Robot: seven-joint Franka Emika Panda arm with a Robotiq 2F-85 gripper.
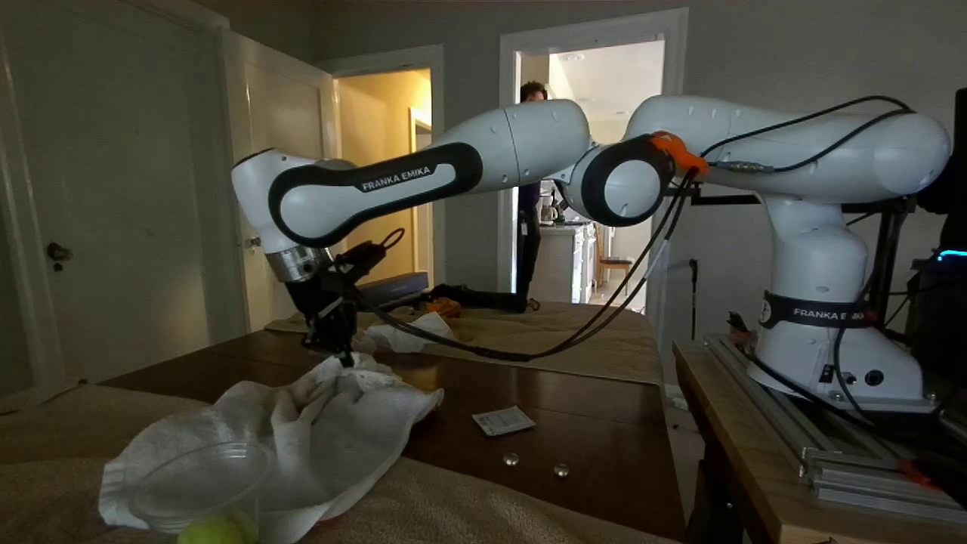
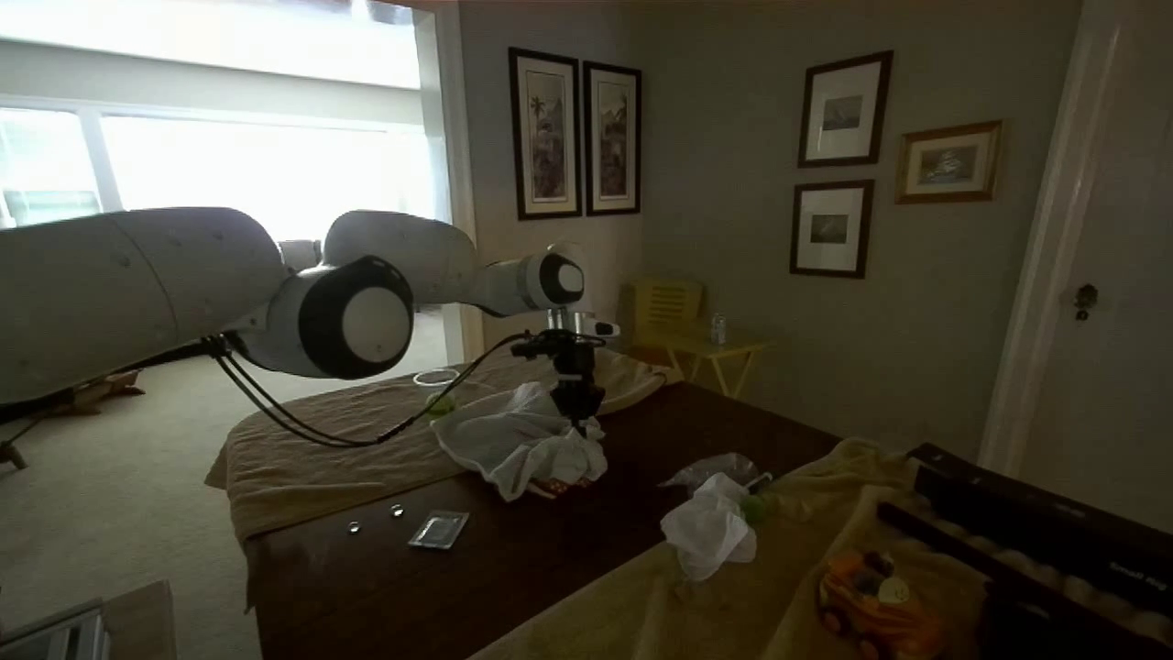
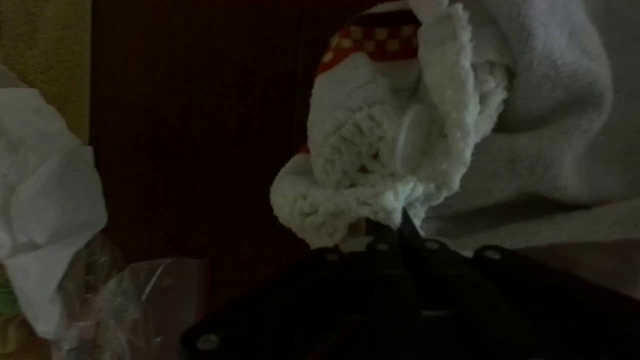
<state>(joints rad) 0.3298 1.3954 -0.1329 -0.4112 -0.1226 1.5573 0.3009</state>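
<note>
Grey walls point(image 2: 733, 183) stood round a dark wooden table point(image 1: 589, 400), spread on two sides with tan cloths point(image 2: 330, 472). From its base point(image 1: 820, 363) on a wooden bench point(image 1: 714, 434), the white arm point(image 1: 521, 151) stood stretched out above the tabletop, bent at the elbow and sloping gently to the wrist, with the gripper point(image 3: 392, 222) pointing down at a slight tilt. Nearest the bench lay two small shiny round pieces point(image 1: 511, 459), and near them a flat packet point(image 1: 504, 421). Farther out, the fingers were pressed together on a bunched edge of the white towel point(image 1: 355, 431), pinching it at the tips. The towel lay rumpled across table and tan cloth, partly over something with a red checked band point(image 3: 380, 42), its shape mostly hidden. Near the towel, a clear plastic tub point(image 1: 189, 491) stood upright with a yellow-green ball point(image 1: 217, 529) in it. Well apart from the tub, a clear plastic bag point(image 2: 719, 469) lay by a crumpled white sheet point(image 2: 710, 532); whether the bag held anything could not be told. Beyond the table, a can point(image 2: 718, 328) stood on a yellow folding table point(image 2: 733, 346). Farthest off, a person point(image 1: 528, 257) showed in a doorway point(image 1: 675, 83), partly behind the arm.
</note>
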